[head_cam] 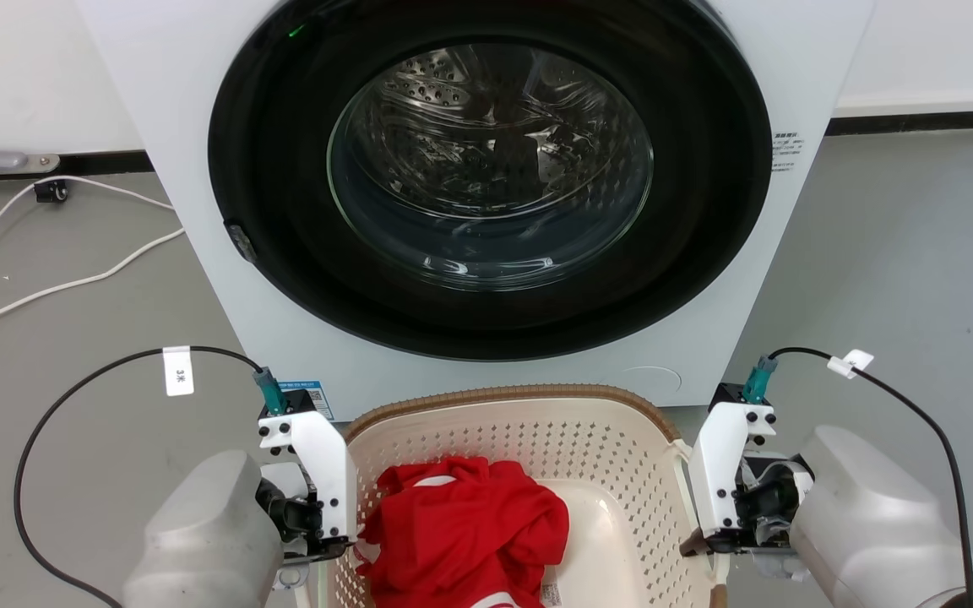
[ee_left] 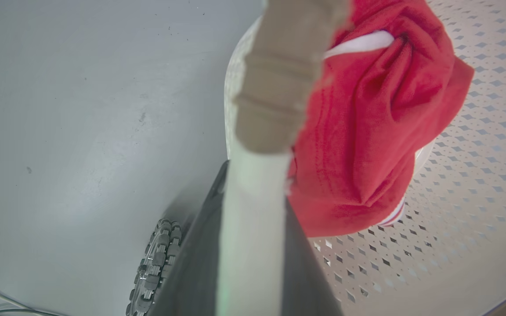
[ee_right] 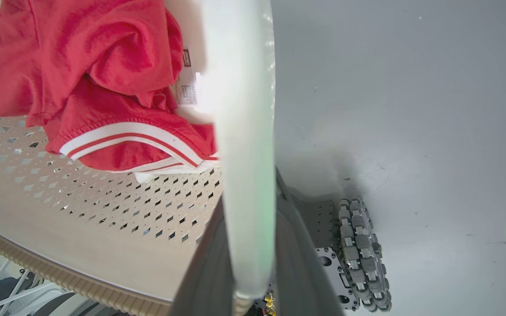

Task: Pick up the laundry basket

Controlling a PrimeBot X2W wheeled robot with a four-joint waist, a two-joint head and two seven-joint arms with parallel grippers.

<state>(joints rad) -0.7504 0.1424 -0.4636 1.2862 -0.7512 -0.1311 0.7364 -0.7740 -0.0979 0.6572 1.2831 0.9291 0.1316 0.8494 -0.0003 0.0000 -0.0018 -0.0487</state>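
The cream perforated laundry basket (head_cam: 596,439) with its brown woven-look rim sits low in the head view, in front of the washing machine. A red garment (head_cam: 465,528) lies inside it. My left gripper (head_cam: 317,507) is at the basket's left side and my right gripper (head_cam: 719,507) at its right side, both pointing down. In the left wrist view my left gripper (ee_left: 255,188) is shut on a white handle (ee_left: 253,245), below the brown rim (ee_left: 279,87). In the right wrist view my right gripper (ee_right: 248,193) is shut on the other white handle (ee_right: 246,109). Whether the basket is off the floor I cannot tell.
The white washing machine (head_cam: 157,127), with its round glass door (head_cam: 491,165) closed, stands right behind the basket. White cables (head_cam: 56,287) trail over the grey floor at the left. Toothed wheels (ee_left: 156,267) (ee_right: 363,250) of my base are near the basket.
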